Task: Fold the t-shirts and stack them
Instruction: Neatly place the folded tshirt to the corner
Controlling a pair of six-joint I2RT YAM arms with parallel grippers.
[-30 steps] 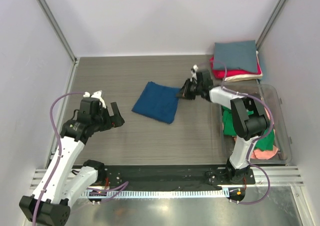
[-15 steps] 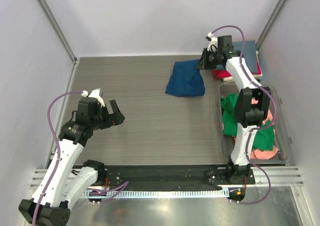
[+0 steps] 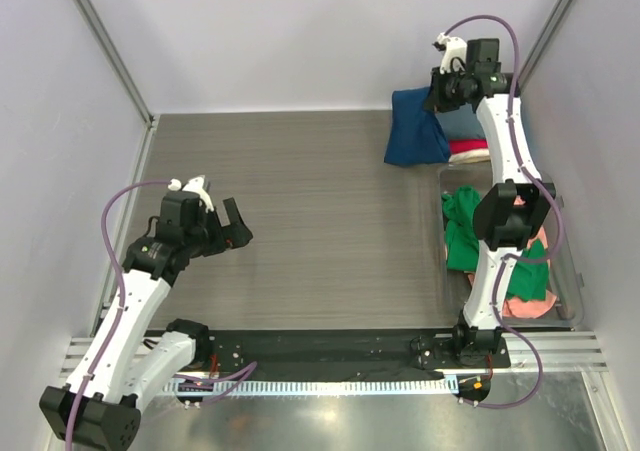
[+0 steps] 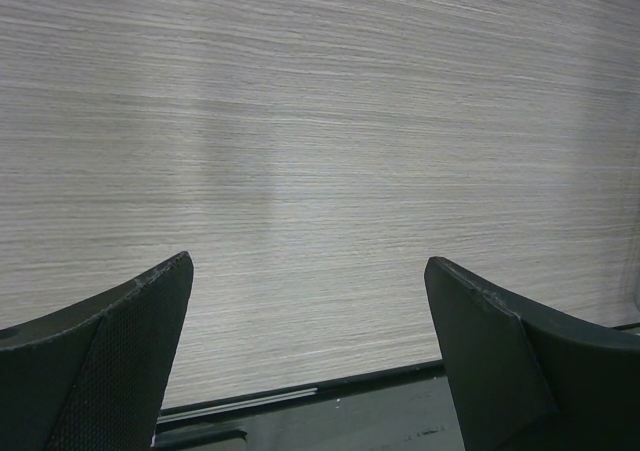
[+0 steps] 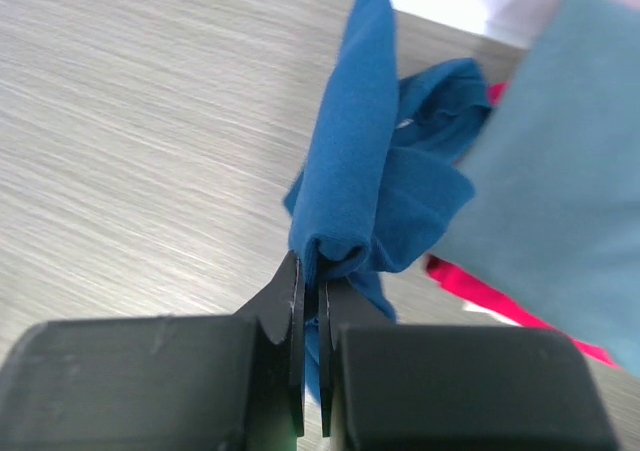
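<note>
My right gripper (image 3: pixel 437 99) is shut on a folded navy blue t-shirt (image 3: pixel 415 128) and holds it hanging above the table at the back right. In the right wrist view the blue t-shirt (image 5: pixel 365 171) is pinched between the closed fingers (image 5: pixel 290 296). Just beside it lies the stack with a slate-grey t-shirt (image 5: pixel 560 161) on top and a red one (image 5: pixel 500 301) under it; the stack also shows in the top view (image 3: pixel 470 141). My left gripper (image 3: pixel 232 224) is open and empty above bare table at the left; its fingertips (image 4: pixel 150 321) stand wide apart.
A clear plastic bin (image 3: pixel 565 271) at the right holds a green t-shirt (image 3: pixel 462 236) and a salmon-pink one (image 3: pixel 530 301). White walls close the back and sides. A black rail (image 3: pixel 330 346) runs along the near edge.
My right gripper has carried the blue t-shirt from the table's middle up and to the back right, next to the stack. My left arm has barely moved.
</note>
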